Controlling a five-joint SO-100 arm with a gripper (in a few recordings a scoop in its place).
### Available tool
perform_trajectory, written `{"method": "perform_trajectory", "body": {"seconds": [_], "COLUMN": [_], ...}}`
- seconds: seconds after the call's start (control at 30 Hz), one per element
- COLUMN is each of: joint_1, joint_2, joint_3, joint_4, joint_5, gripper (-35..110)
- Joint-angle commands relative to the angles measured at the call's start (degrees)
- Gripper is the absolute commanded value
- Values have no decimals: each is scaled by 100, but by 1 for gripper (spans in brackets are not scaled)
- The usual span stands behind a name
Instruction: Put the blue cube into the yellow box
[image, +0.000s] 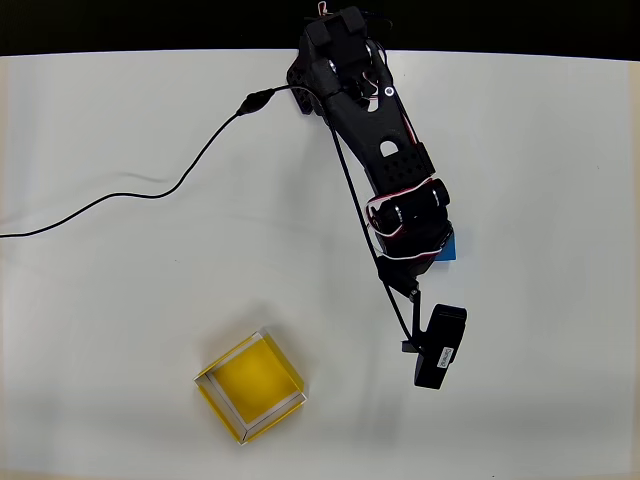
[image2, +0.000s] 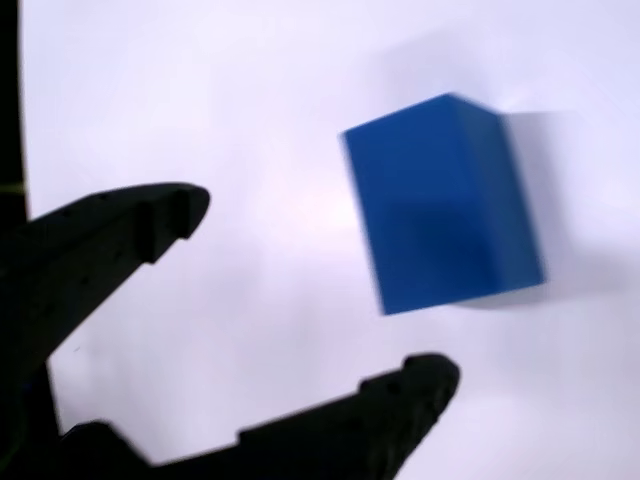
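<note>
The blue cube (image2: 440, 205) stands on the white table, close ahead and to the right of my gripper (image2: 320, 290) in the wrist view. Both black fingers are spread wide with nothing between them; the cube is beyond the fingertips, apart from them. From overhead, just a blue corner of the cube (image: 450, 247) peeks out from under the black arm's wrist, which hides the fingers. The yellow box (image: 250, 385) sits open-topped at the lower left of the overhead view, far from the cube.
A black camera module (image: 440, 347) on a cable lies just below the wrist. A black cable (image: 150, 195) snakes across the table's left half. The arm's base (image: 335, 50) stands at the far edge.
</note>
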Motion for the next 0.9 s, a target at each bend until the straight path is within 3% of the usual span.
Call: {"method": "perform_trajectory", "body": {"seconds": [0.0, 0.87], "joint_1": [-193, -53], "joint_2": [255, -1143], "joint_3": [-246, 123], "joint_4": [211, -1107], "joint_5": [-193, -598], "gripper": [43, 42]}}
